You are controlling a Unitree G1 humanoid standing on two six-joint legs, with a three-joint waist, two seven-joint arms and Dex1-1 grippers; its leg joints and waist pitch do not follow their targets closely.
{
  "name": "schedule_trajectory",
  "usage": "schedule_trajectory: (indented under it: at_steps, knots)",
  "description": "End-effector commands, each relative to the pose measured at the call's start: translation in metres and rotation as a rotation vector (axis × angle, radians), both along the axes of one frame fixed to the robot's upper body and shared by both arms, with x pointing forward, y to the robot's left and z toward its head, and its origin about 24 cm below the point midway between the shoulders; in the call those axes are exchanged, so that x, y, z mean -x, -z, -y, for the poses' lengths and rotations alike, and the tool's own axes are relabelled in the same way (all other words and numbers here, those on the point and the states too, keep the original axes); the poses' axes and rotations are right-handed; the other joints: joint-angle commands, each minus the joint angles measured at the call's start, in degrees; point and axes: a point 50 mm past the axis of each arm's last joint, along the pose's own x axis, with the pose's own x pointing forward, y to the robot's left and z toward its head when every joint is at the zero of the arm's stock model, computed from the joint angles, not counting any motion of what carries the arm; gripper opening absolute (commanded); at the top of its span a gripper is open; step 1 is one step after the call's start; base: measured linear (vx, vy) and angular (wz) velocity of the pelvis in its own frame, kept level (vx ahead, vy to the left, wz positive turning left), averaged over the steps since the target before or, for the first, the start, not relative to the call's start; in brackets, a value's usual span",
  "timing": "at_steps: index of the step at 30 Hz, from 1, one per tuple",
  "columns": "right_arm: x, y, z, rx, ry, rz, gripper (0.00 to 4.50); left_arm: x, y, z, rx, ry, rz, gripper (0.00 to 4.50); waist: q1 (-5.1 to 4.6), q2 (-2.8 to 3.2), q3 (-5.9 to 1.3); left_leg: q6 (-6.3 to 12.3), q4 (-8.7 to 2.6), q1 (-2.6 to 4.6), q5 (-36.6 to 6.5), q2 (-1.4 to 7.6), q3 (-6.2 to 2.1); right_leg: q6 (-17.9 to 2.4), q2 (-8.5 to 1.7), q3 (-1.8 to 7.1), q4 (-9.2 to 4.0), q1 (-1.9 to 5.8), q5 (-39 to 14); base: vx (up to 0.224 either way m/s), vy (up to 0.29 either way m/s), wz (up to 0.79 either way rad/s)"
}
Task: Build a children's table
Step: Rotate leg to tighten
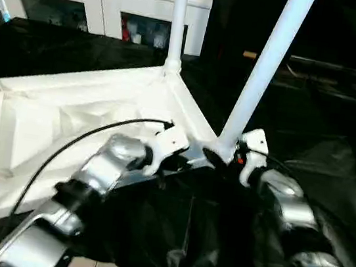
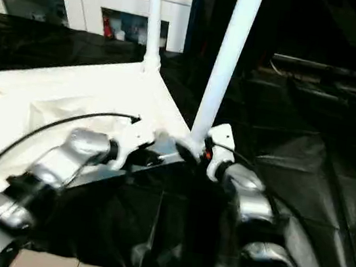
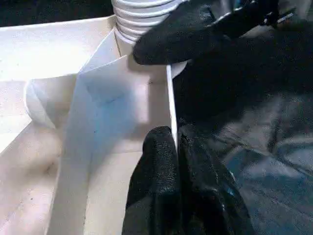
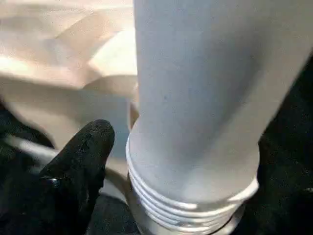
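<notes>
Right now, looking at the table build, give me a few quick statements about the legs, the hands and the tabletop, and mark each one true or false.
1. The tabletop lies upside down on a black sheet. True.
2. The near leg lies flat on the sheet. False: it stands tilted in the near corner socket.
3. The left hand is shut on the tabletop's rim. True.
4. A far leg stands in another corner socket. True.
5. The right hand is out at the far corner. False: it is at the base of the near leg.
</notes>
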Motion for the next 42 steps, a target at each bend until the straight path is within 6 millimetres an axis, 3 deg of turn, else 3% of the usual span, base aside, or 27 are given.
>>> schedule_trajectory:
  at_steps: [1, 6, 12, 19, 28, 31, 33, 35, 36, 37, 39, 42]
  knots:
    - [0.014, 0.013, -0.018, 0.048, -0.184, -0.066, 4.03, 0.011, -0.007, 0.023, 0.049, 0.174, 0.020, 0.00, -0.07, -0.01, -3.21, 2.53, -4.75, 1.21, -12.74, 4.61, -2.13, -15.25, -3.65, 1.74, -3.85, 1.87, -3.66, 0.000, 0.000, 0.00]
    - [0.023, 0.006, 0.001, 0.016, -0.291, -0.080, 4.03, 0.020, -0.010, 0.014, 0.090, 0.260, -0.022, 0.00, 0.80, 0.16, -3.17, 4.18, -4.55, 1.34, -11.38, 4.91, -1.92, -16.67, -3.54, 1.57, -3.55, 1.93, -2.11, 0.000, 0.000, 0.00]
    - [0.035, -0.003, 0.012, -0.003, -0.435, -0.125, 3.52, 0.024, -0.013, 0.001, 0.097, 0.315, -0.078, 0.00, 1.24, 0.17, -3.01, 3.13, -4.78, 1.49, -13.76, 5.07, -1.89, -16.60, -3.55, 1.55, -3.75, 1.78, -6.20, 0.000, 0.000, 0.00]
    - [0.043, -0.007, 0.016, 0.001, -0.520, -0.166, 2.89, 0.024, -0.013, -0.012, 0.070, 0.334, -0.105, 0.00, 1.68, 0.18, -3.10, 3.01, -4.65, 1.49, -11.88, 5.00, -1.84, -16.76, -3.57, 1.57, -3.53, 1.70, -4.52, 0.000, 0.000, 0.00]
    - [0.049, -0.005, 0.012, -0.003, -0.535, -0.198, 2.79, 0.024, -0.015, -0.014, 0.071, 0.327, -0.107, 0.00, 1.91, 0.15, -3.08, 2.47, -4.65, 1.51, -12.11, 4.95, -1.79, -16.45, -3.65, 1.59, -3.58, 1.64, -5.41, 0.000, 0.000, 0.00]
    - [0.043, 0.001, 0.009, 0.006, -0.405, -0.191, 2.79, 0.019, -0.015, -0.009, 0.079, 0.255, -0.087, 0.00, 1.82, 0.15, -3.11, 2.36, -4.60, 1.53, -11.66, 4.92, -1.78, -16.45, -3.74, 1.67, -3.57, 1.55, -5.13, 0.000, 0.000, 0.00]
    - [0.032, 0.006, 0.007, 0.032, -0.235, -0.167, 2.79, 0.013, -0.014, -0.005, 0.088, 0.170, -0.072, 0.00, 1.29, 0.10, -2.94, 1.16, -4.81, 1.51, -12.73, 4.75, -1.93, -16.07, -3.85, 1.74, -3.92, 1.42, -7.62, 0.000, 0.000, 0.00]
    - [0.027, 0.007, 0.007, 0.037, -0.168, -0.164, 2.78, 0.010, -0.014, -0.003, 0.090, 0.139, -0.063, 0.00, 0.94, -0.09, -2.99, 0.28, -4.89, 1.38, -13.81, 4.56, -2.11, -15.14, -3.95, 1.71, -4.14, 1.76, -10.55, 0.000, 0.000, 0.00]
    - [0.027, 0.007, 0.007, 0.037, -0.168, -0.164, 2.77, 0.010, -0.014, -0.003, 0.090, 0.139, -0.063, 0.00, 0.68, -0.07, -2.88, 0.02, -4.99, 1.47, -14.52, 4.65, -2.14, -14.61, -3.95, 1.77, -4.32, 1.57, -11.72, 0.000, 0.000, 0.00]
    - [0.019, 0.009, 0.003, 0.045, -0.025, -0.153, 2.77, 0.003, -0.013, 0.003, 0.087, 0.035, -0.040, 0.00, 0.63, -0.05, -2.89, -0.10, -4.97, 1.57, -14.84, 4.65, -2.14, -14.40, -3.94, 1.80, -4.40, 1.53, -12.09, 0.000, 0.000, 0.00]
    - [0.014, 0.010, -0.001, 0.045, 0.057, -0.147, 2.77, -0.003, -0.013, 0.008, 0.096, -0.060, -0.033, 0.00, -0.05, 0.06, -2.91, -1.09, -5.06, 1.56, -15.18, 4.51, -2.11, -13.97, -3.74, 1.86, -4.37, 1.36, -13.04, 0.000, 0.000, 0.00]
    - [0.012, 0.011, -0.006, 0.036, 0.103, -0.148, 2.76, -0.007, -0.012, 0.012, 0.109, -0.140, -0.031, 0.00, 0.24, -0.07, -3.00, -0.38, -4.85, 1.56, -14.05, 4.46, -2.07, -13.53, -3.77, 1.90, -4.51, 1.51, -11.25, 0.000, 0.000, 0.00]
